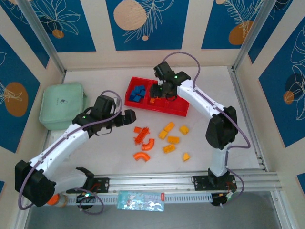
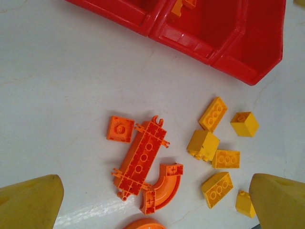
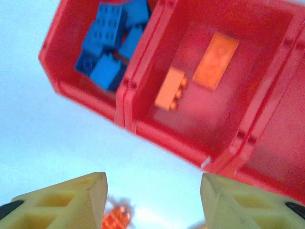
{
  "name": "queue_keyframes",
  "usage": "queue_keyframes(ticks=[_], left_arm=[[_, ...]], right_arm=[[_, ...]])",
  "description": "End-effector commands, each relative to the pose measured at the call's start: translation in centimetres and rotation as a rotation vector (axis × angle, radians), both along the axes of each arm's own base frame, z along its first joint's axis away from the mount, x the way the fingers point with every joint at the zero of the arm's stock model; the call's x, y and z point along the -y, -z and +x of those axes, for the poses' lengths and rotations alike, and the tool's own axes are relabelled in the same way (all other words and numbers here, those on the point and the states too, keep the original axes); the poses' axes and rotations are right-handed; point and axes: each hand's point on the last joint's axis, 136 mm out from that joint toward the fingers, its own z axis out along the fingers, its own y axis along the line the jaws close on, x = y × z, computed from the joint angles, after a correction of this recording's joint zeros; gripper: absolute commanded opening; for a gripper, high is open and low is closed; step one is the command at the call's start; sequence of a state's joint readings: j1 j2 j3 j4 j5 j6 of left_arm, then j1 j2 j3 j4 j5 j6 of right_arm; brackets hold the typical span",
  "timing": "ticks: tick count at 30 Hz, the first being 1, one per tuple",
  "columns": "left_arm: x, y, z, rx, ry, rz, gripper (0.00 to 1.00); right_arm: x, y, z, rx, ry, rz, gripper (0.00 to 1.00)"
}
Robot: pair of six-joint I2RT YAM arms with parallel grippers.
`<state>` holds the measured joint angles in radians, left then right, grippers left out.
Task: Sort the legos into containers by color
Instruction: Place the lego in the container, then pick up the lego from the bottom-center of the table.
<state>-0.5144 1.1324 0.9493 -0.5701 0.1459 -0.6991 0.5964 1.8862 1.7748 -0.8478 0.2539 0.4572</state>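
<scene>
Right wrist view: right fingers [image 3: 66,200] stand apart, empty, near the outer wall of the long red plastic tray [image 3: 157,138]. Left fingers [image 2: 28,200] stand wide apart above the white table [image 2: 62,71].

In the left wrist view, cropped by the top edge: the red tray [image 2: 205,40] and an orange brick [image 2: 183,5] in its middle compartment. Cropped by the bottom edge: an orange arch [image 2: 145,223], just its crown in frame. Partly tucked behind a yellow finger [image 2: 279,202] at the lower right: a yellow brick [image 2: 243,203]. In the right wrist view, all soft with blur; blue bricks [image 3: 107,43] clipped at the top, an orange piece [image 3: 116,217] smeared and clipped at the bottom, shape impossible to tell. From above, middle compartment partly covered by the right hand [image 1: 159,93].
</scene>
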Motion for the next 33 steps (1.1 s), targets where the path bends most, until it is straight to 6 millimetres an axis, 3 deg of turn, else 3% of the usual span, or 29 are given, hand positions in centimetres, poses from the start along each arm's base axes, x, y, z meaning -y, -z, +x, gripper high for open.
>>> queue_keyframes(ticks=[1, 9, 16, 23, 33], left_arm=[[-1.2, 1.0, -1.9, -0.049, 0.0, 0.022, 0.99], [-2.8, 2.7, -4.5, -0.101, -0.025, 0.044, 0.99], [-3.7, 3.5, -5.8, -0.121, -0.041, 0.053, 0.99], [-4.2, 3.5, -6.2, -0.116, -0.048, 0.06, 0.99], [-4.2, 3.7, -6.3, -0.121, -0.046, 0.061, 0.99]], right_arm=[[-0.7, 1.2, -4.7, -0.089, -0.026, -0.012, 0.57], [-2.3, 5.5, -12.4, -0.236, -0.006, -0.051, 0.61], [-3.3, 8.7, -16.3, -0.318, 0.1, -0.09, 0.64], [-3.1, 12.2, -18.0, -0.38, 0.222, -0.145, 0.66], [-2.4, 15.0, -17.2, -0.394, 0.262, -0.18, 0.58]])
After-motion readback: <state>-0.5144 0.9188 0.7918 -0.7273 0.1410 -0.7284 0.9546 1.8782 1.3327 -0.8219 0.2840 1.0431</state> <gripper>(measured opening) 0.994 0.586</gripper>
